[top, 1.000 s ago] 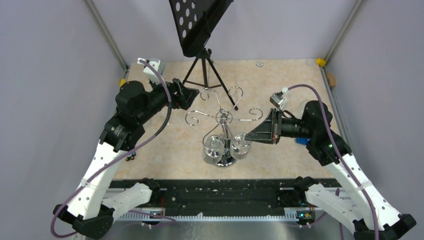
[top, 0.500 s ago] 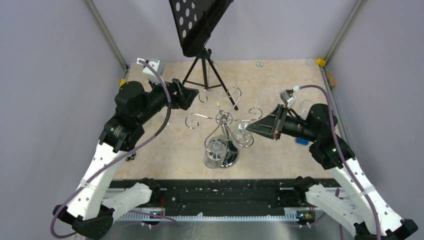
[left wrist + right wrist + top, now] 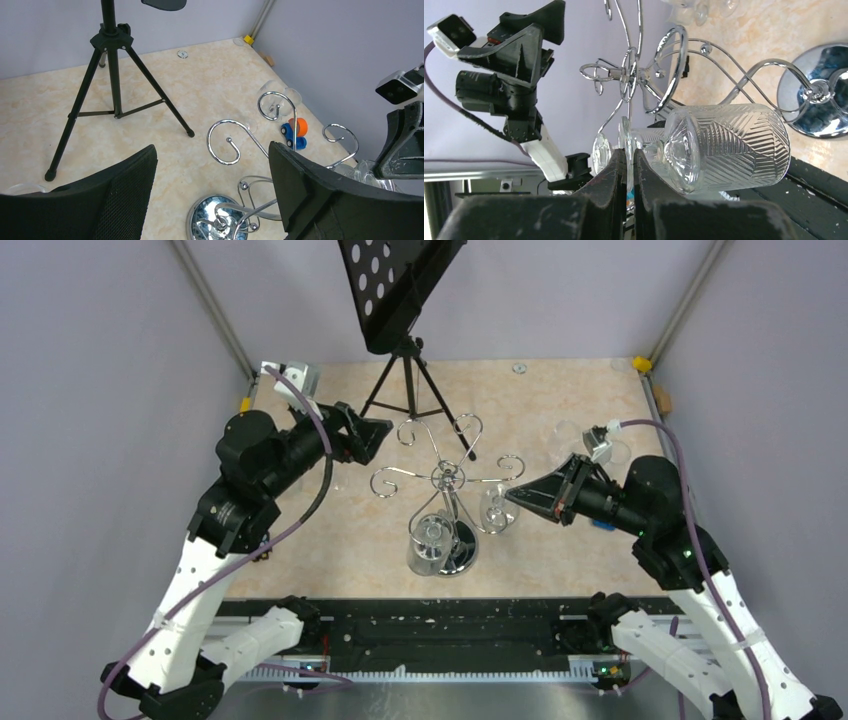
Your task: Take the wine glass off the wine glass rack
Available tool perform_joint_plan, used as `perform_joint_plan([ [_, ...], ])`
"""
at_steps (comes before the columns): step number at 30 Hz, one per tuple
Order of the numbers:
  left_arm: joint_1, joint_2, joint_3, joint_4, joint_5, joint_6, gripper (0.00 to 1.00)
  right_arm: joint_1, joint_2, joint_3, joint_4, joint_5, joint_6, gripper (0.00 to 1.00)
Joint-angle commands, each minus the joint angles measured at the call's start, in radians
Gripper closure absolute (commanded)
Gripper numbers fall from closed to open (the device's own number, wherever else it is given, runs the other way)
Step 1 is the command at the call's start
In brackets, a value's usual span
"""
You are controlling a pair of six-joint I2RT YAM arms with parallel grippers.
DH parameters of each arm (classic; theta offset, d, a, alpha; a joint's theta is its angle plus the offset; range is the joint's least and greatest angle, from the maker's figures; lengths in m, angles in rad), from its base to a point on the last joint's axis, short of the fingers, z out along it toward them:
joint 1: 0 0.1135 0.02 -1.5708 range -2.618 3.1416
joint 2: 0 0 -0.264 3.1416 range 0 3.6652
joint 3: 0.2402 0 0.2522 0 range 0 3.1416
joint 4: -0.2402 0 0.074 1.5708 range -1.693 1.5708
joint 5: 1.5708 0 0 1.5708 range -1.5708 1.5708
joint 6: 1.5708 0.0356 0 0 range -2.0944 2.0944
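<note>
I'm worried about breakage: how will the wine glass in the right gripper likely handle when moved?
Probably fragile: the wine glass is clear patterned glass, pinched by the right gripper only at its flat foot. Likely slippery, since smooth glass sits between narrow fingers. It could pivot, as the heavy-looking bowl hangs down beside the chrome wine glass rack.

Chrome, scroll-armed wine glass rack point(image 3: 447, 478) stands upright on its round mirrored base. Ribbed wine glass point(image 3: 497, 512) hangs bowl-down just beside its right-hand arm.
</note>
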Motion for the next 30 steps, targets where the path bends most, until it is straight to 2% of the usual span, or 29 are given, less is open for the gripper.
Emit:
perform_joint_plan([
  [1,0.005,-0.023,0.015,0.031,0.018,-0.002,0.14,0.007,-0.011,0.112,-0.059,0.035,-0.045,1.00],
  [10,0.005,-0.029,0.023,0.043,0.064,-0.037,0.14,0.007,-0.011,0.236,-0.186,0.137,-0.129,1.00],
  [15,0.006,-0.020,0.031,0.059,0.097,-0.058,0.15,0.007,0.038,0.410,-0.331,0.241,-0.213,1.00],
  [18,0.005,-0.011,0.031,0.074,0.119,-0.073,0.15,0.007,0.057,0.486,-0.358,0.297,-0.262,1.00],
  [23,0.004,0.016,0.044,0.119,0.183,-0.120,0.16,0.007,0.082,0.542,-0.254,0.289,-0.277,1.00],
  [30,0.004,0.081,0.044,0.320,0.354,-0.314,0.16,0.007,0.131,0.520,0.132,0.187,-0.223,1.00],
])
